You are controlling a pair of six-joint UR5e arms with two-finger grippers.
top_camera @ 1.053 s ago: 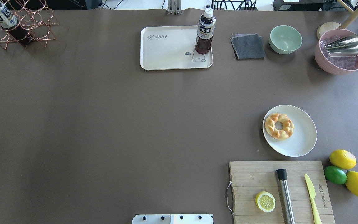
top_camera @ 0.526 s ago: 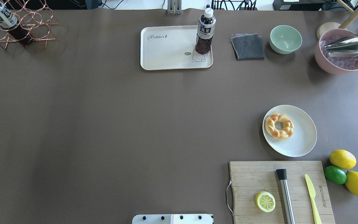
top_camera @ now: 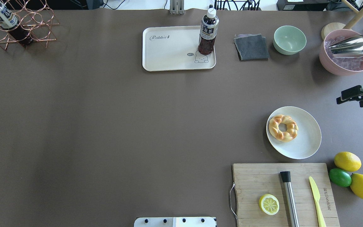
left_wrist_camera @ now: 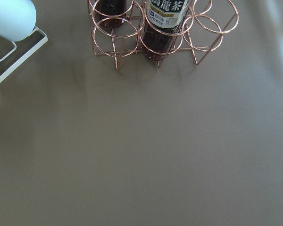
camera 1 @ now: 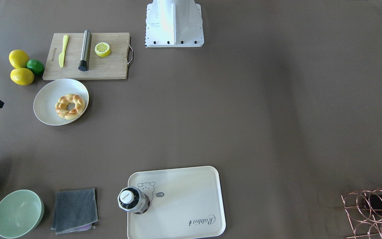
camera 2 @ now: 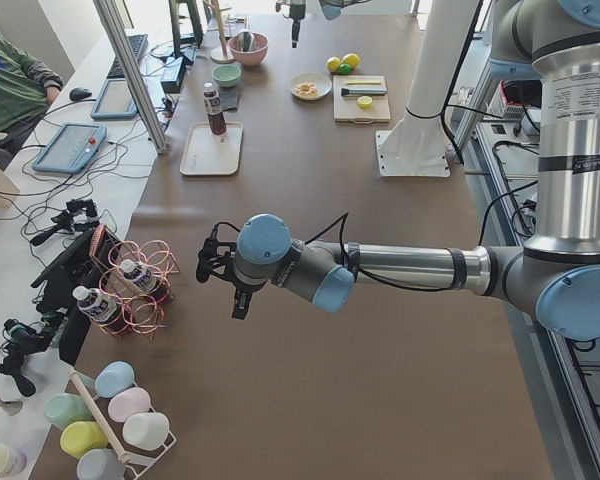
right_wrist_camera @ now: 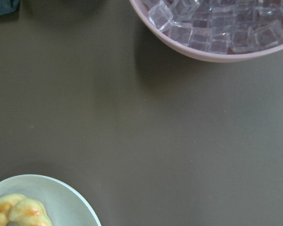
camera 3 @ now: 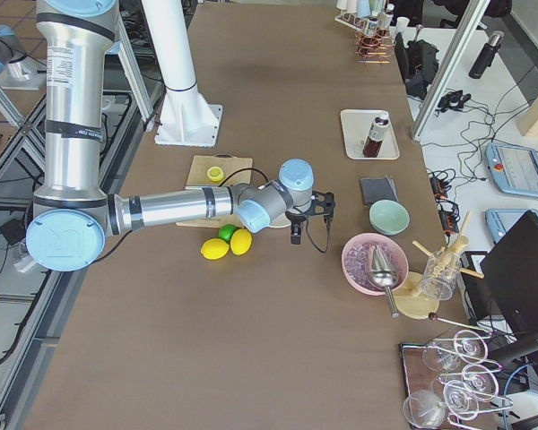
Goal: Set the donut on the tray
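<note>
Directions are clock positions in the overhead view, with 12 o'clock pointing away from the robot.

Right gripper (top_camera: 358, 94): it hovers above bare table at the view's right edge. Only dark parts of it show, and whether the jaws are wide or narrow cannot be told. It holds nothing that can be seen.

Left gripper (camera 2: 225, 270): it shows only in the left side view, above bare table near the copper wire rack (left_wrist_camera: 117, 52). Its opening is wide.

Around the right gripper: at 12 o'clock stands a pink bowl (top_camera: 345, 67) of ice cubes with a metal scoop (top_camera: 351, 45) resting in it. At 8 o'clock, well apart, lies the donut (top_camera: 291, 128).

Donut: it lies flat on the 9 o'clock half of a round white plate (top_camera: 307, 138). In the right wrist view the donut and plate fill only the lower left corner.

Around the plate: a wooden board (top_camera: 257, 179) is just beside it at 6 o'clock and carries a lemon half (top_camera: 269, 204), a steel rod (top_camera: 290, 201) and a yellow knife (top_camera: 317, 197). At 4 o'clock two lemons (top_camera: 347, 161) and a lime (top_camera: 340, 177) touch one another.

Tray (top_camera: 172, 50): it is at 10 o'clock from the donut, well apart, by the far table edge. A dark drink bottle (top_camera: 208, 33) stands upright at its 3 o'clock edge, and the rest of its surface is bare. Further along at 3 o'clock lie a grey cloth (top_camera: 251, 47), then a green bowl (top_camera: 289, 39).
</note>
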